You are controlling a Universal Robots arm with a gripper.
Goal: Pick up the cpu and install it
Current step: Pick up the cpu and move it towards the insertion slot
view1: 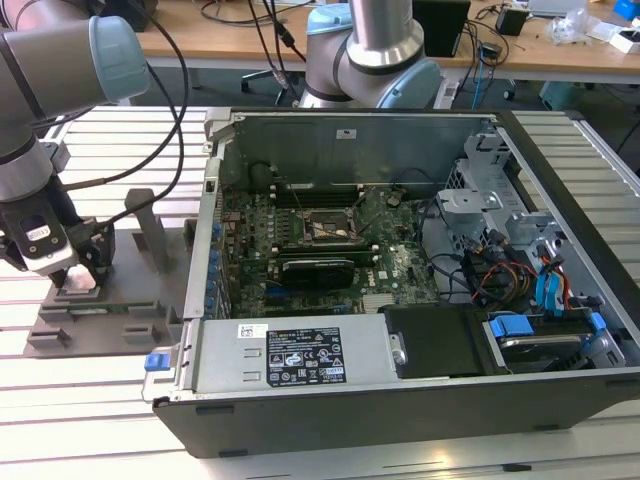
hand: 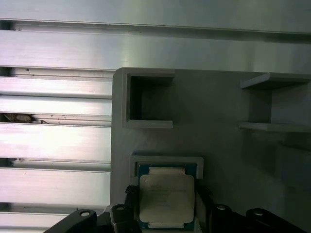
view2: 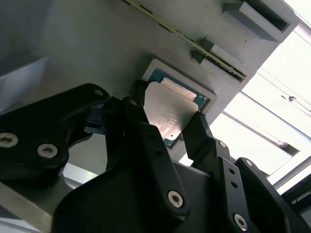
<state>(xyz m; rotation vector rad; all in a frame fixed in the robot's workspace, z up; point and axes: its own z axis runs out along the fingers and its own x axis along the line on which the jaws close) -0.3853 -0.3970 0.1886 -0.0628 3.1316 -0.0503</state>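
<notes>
Silver-grey metal, smooth and faintly mirrored, forms the top of the cpu (hand: 166, 198), and a thin green board is seen round its rim in both wrist views. The cpu is seated flat in a shallow square recess of a grey plastic plate (hand: 218, 111), which is set on a ribbed aluminium table (hand: 53, 141). In the exterior view the plate is found at about nine o'clock from the open computer case (view1: 400, 400), well apart from the dark socket (view1: 325, 228) on the board inside it.

The gripper (view1: 75, 278) is held low over the recess. Its black fingers (view2: 141, 116) are parted, one just beside each of two opposite edges of the cpu. The cpu is not lifted and no squeeze is seen, so the gripper is judged to be spread around it rather than clamped.

The cpu is judged light, thin and stiff. Its polished top is likely slippery, so hold is best taken squarely on the two opposite side edges, with little force. The underside is hidden and is presumed delicate.

The plate is matt and boxy, with square pockets and upright ribs. The fingers are hard, matt and angular, and are fastened with bright screws.
</notes>
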